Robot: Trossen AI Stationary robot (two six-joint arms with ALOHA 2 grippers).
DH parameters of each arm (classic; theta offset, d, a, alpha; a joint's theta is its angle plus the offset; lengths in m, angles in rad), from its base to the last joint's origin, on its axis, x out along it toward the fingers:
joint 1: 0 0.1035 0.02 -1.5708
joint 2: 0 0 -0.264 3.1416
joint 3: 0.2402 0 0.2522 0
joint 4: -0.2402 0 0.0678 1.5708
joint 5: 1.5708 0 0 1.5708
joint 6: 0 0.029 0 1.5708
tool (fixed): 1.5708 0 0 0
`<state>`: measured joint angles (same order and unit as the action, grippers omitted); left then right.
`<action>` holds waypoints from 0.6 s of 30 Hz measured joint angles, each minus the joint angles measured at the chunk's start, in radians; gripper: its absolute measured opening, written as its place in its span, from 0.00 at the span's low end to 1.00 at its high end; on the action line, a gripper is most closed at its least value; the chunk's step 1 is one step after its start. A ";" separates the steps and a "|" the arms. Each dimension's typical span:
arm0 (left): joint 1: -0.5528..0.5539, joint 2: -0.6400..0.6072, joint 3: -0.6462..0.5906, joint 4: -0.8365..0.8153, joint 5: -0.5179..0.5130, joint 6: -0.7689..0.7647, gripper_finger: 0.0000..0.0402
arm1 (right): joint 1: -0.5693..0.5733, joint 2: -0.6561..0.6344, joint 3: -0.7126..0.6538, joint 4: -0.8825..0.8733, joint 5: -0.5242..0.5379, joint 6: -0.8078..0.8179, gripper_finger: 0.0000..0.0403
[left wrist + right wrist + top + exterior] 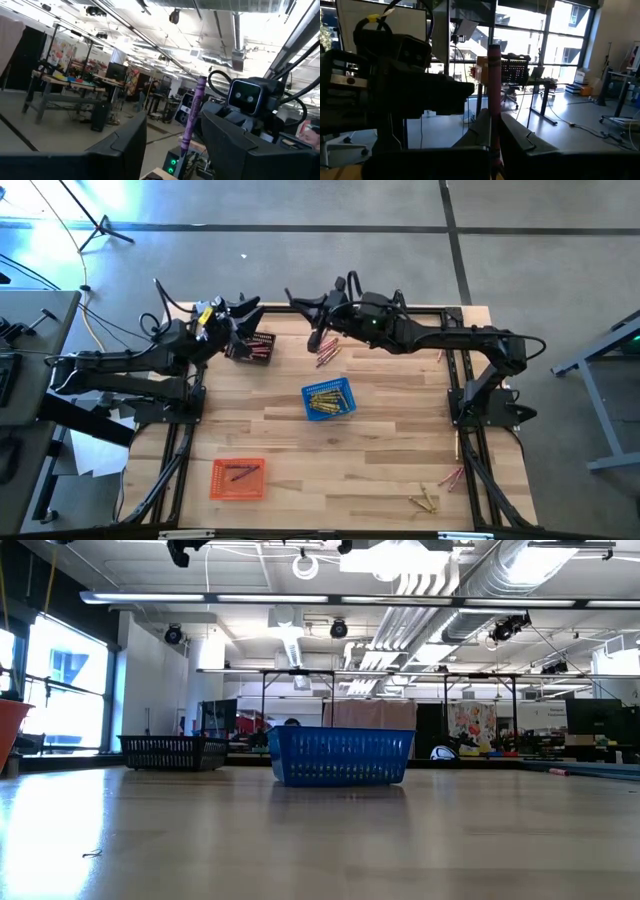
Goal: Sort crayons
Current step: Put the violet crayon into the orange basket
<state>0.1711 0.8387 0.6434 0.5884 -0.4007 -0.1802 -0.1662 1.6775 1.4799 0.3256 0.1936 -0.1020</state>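
Note:
My left gripper [245,312] is up at the far left, over the black basket [251,346] of red crayons, open and empty. My right gripper [298,302] faces it from the right, shut on a purple crayon [493,90]. Loose red crayons [328,351] lie on the table below the right gripper. The blue basket [328,400] holds yellow crayons. The orange basket [238,478] holds purple ones. My left gripper holds nothing; the purple crayon is beyond its open fingers. The crayon stands up out of the right gripper's fingers, a little tilted, clear of the table. My right gripper pinches the purple crayon's lower part [493,131] between its two fingers [517,134]. The crayon stands upright, across the fingers, its upper end [493,50] free, clear of the table.
More loose crayons [452,477] lie at the near right corner [428,501], beside the right arm's base and by the far right [440,357]. In the low view the blue basket [340,756] stands mid-table and the black one [172,752] to its left.

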 joint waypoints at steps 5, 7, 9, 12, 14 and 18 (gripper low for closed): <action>-0.002 0.014 0.057 -0.075 0.000 0.000 0.44 | -0.001 0.000 0.000 -0.027 0.017 0.042 0.01; -0.002 0.028 0.100 -0.134 0.000 0.007 0.44 | 0.004 0.000 0.000 -0.033 0.039 0.042 0.01; -0.001 0.050 0.147 -0.195 -0.001 0.034 0.44 | 0.009 0.000 0.000 -0.037 0.050 0.042 0.01; -0.001 0.087 0.215 -0.291 -0.001 0.058 0.44 | 0.012 0.000 0.000 -0.037 0.054 0.042 0.01; -0.001 0.111 0.255 -0.343 -0.001 0.059 0.44 | 0.012 0.000 0.000 -0.040 0.054 0.042 0.01; -0.001 0.155 0.314 -0.389 0.000 0.060 0.44 | 0.012 0.000 0.000 -0.052 0.054 0.043 0.01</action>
<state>0.1700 0.9936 0.9572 0.1993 -0.4007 -0.1200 -0.1547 1.6779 1.4799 0.2736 0.2478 -0.0593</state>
